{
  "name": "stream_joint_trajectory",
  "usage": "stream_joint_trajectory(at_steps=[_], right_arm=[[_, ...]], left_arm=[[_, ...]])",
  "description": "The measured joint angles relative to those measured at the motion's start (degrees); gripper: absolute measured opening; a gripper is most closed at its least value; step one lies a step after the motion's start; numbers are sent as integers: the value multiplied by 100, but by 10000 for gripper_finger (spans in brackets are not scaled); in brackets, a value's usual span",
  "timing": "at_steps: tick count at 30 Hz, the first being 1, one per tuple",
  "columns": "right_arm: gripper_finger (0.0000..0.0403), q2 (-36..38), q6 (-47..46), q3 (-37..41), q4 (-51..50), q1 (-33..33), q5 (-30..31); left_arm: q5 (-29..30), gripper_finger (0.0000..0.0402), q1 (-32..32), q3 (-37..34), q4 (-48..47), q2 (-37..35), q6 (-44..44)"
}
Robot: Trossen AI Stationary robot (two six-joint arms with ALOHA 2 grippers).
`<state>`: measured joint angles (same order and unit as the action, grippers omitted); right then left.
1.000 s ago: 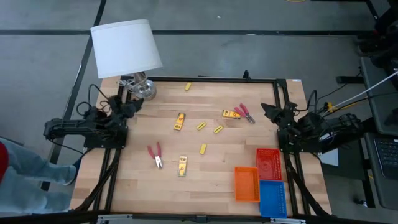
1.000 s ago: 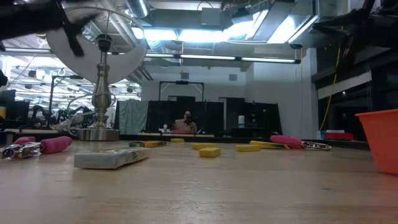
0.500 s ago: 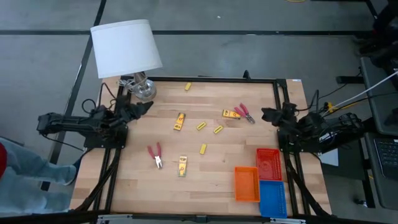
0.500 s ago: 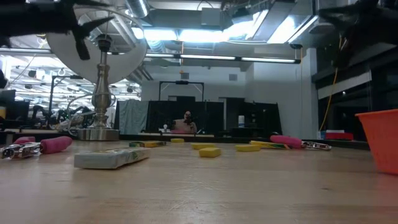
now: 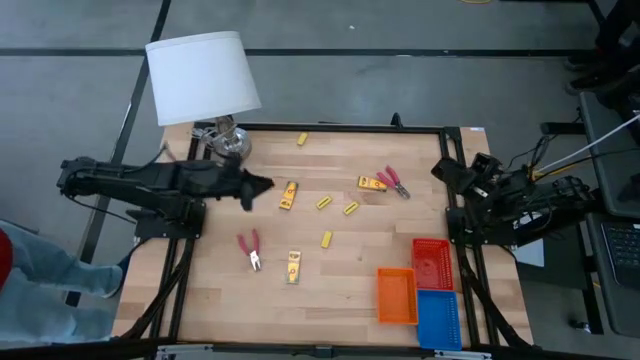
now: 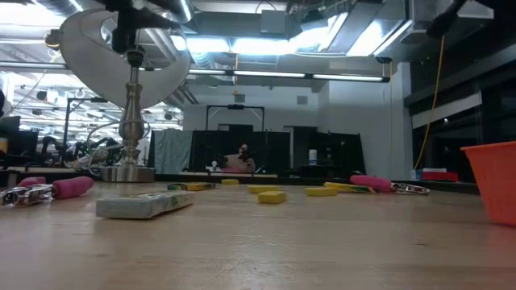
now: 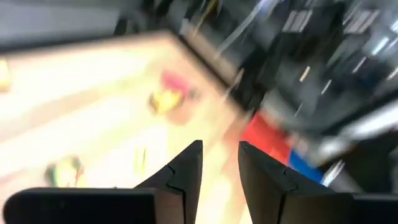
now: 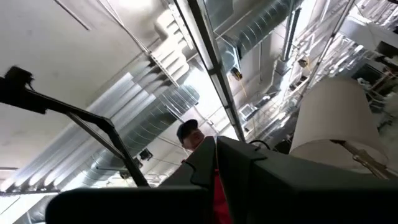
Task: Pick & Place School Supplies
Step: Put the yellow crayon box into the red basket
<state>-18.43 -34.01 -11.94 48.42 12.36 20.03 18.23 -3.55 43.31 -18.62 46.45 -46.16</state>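
Left claw [image 5: 262, 185], slightly parted and empty, nears a yellow pack [image 5: 289, 195]; its arm could clip the lamp [image 5: 203, 78]. Right claw [image 5: 447, 169] waits closed.

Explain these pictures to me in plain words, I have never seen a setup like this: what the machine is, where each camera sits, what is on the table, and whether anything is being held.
This is a robot with two dark arms at a wooden table.

The top picture looks straight down. The low one looks level across the table. The other two come from cameras on the wrists.

The left gripper reaches out over the table, its two fingers slightly apart and holding nothing. The right gripper waits at the table's right edge, shut and empty, its camera pointing at the ceiling.

On the table lie two red-handled scissor-like tools, three flat yellow-orange packs, four small yellow blocks, three mesh trays, red, orange and blue, and a white-shaded lamp.
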Motion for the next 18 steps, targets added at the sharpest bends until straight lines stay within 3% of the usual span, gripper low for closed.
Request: stream_joint_trajectory(at_steps=[5,11,18], right_arm=[[20,-927,15,-552,-21,0,-13],[20,-1667,205,-1361,-110,1,-211],[20,-1806,317,-2466,-1792,22,-653]], left_arm=[[-185,90,-155,737,-1130,1172,-494],[-676,83,8,1005,-2020,2543,-1690],[-1578,95,412,1008,-2017,3831,-1886]])
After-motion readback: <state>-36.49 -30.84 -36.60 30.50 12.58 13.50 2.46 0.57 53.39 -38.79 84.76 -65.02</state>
